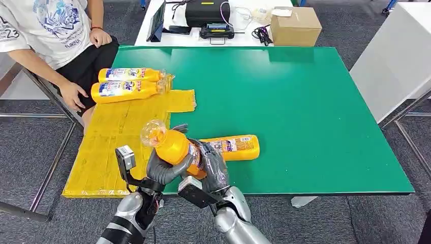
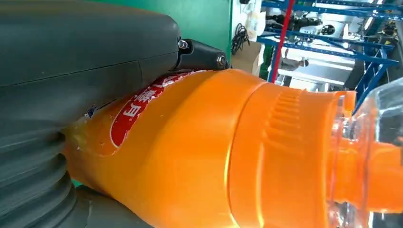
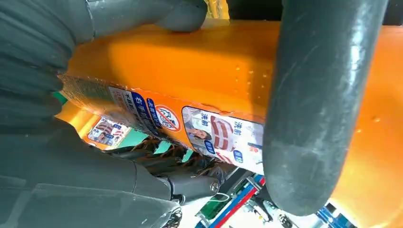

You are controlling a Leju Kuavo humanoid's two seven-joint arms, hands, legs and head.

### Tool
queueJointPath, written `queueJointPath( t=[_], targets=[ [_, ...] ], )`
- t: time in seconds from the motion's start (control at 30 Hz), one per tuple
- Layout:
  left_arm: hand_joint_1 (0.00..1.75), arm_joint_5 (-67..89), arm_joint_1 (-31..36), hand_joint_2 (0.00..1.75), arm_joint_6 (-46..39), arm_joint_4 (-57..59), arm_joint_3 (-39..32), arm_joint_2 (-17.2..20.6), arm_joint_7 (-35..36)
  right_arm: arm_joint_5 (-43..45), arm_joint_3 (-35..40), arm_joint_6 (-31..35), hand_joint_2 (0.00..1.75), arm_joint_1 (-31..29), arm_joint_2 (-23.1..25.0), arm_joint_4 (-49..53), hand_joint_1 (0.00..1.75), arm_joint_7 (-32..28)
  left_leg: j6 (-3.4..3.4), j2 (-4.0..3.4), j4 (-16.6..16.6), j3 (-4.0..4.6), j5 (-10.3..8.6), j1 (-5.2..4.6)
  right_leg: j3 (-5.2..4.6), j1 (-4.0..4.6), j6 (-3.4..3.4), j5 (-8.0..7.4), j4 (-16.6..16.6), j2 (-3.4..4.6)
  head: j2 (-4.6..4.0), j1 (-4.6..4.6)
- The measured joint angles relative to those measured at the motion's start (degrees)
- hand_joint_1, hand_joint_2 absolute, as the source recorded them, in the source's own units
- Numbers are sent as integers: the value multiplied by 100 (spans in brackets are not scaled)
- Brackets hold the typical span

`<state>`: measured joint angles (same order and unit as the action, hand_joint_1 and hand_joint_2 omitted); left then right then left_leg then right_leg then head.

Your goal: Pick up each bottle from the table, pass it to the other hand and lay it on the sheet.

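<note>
Fingers (image 1: 170,170) of the left hand (image 1: 163,172) and right hand (image 1: 213,165) clamp one orange plastic bottle (image 1: 175,146) above the green bench (image 1: 305,117).

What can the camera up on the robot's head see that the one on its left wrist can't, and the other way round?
The head view alone takes in the whole green table, the yellow sheet with two orange bottles lying on it, a third bottle on the table, the right hand and a seated person. The left wrist view alone gives blue racking in the background and the ribbing on the bottle's neck. Both share the held orange bottle with its clear cap, and the left hand gripping it.
</note>
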<state>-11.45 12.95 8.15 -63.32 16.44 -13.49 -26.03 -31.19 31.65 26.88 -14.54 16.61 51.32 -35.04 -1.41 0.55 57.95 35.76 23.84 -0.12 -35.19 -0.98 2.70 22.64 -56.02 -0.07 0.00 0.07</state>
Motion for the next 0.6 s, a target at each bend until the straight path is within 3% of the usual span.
queueJointPath(
  t=[0.03,0.07,0.1,0.13,0.17,0.37,0.6],
  targets=[
    [175,0,0,175,0,0,0,0,0,0,0,0,175,0,0,0,175,0,0,0,0,0,0,0,0,0,0,0,0,0,0,0],
    [175,0,0,175,0,0,0,0,0,0,0,0,175,0,0,0,24,0,0,0,0,0,0,0,0,0,0,0,0,0,0,0],
    [175,7,-1,175,-17,0,0,0,-11,13,2,-13,175,-1,0,0,0,2,0,0,0,0,0,0,0,0,0,0,0,0,0,0],
    [175,9,-1,175,-17,0,0,0,-13,17,4,-15,175,-1,0,0,0,4,0,0,0,0,0,0,0,0,0,0,0,0,0,2],
    [175,31,-1,175,-28,0,-9,0,-22,37,9,-15,0,0,2,-2,0,7,0,-1,0,0,0,0,0,0,0,0,-1,1,0,0],
    [175,131,14,175,-271,-33,-74,0,-94,70,35,18,0,43,20,75,0,59,0,0,0,0,0,0,0,0,0,0,-1,0,0,2],
    [175,302,10,175,-634,-225,-236,9,-219,138,22,46,0,211,-57,859,0,184,0,0,0,0,0,0,0,0,0,0,0,0,0,0]
  ],
)
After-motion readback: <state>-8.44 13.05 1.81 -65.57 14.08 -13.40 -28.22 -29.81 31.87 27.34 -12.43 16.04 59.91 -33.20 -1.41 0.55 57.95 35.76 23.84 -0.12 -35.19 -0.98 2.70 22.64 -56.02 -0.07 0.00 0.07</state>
